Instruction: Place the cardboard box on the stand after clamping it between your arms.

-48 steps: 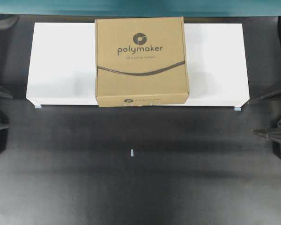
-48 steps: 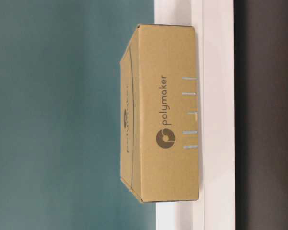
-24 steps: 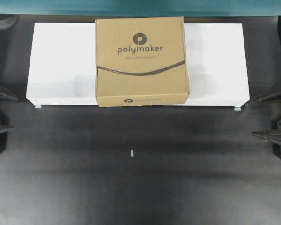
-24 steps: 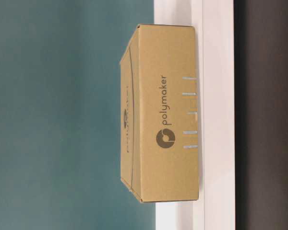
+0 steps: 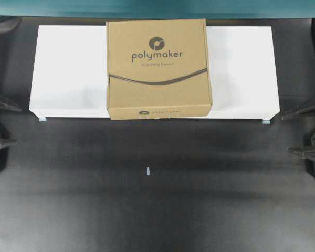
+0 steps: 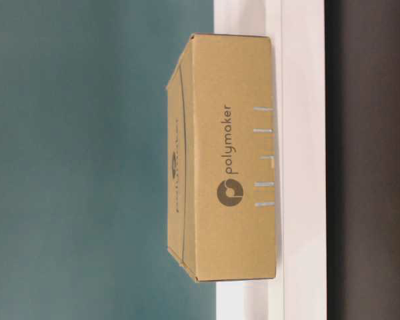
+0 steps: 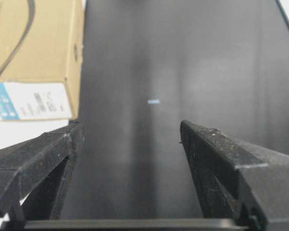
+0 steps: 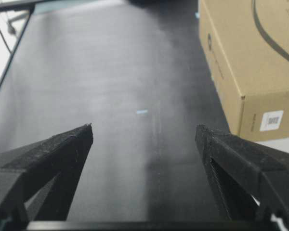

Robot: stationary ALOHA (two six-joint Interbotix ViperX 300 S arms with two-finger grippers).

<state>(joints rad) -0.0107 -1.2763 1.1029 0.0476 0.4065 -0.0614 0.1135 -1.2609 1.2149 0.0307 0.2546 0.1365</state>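
The cardboard box lies flat on the middle of the white stand, its front edge slightly past the stand's front. It also shows in the table-level view on the stand. My left gripper is open and empty at the table's left edge, well clear of the box. My right gripper is open and empty at the right edge. In the left wrist view the open gripper has the box ahead to its left. In the right wrist view the open gripper has the box to its right.
A small light-blue mark sits on the dark table in front of the stand. A teal wall runs behind the stand. The stand has small light-blue feet at its front corners.
The box and the stand have not moved. The right gripper has drawn slightly outward toward the table's right edge, and the left gripper has barely shifted.
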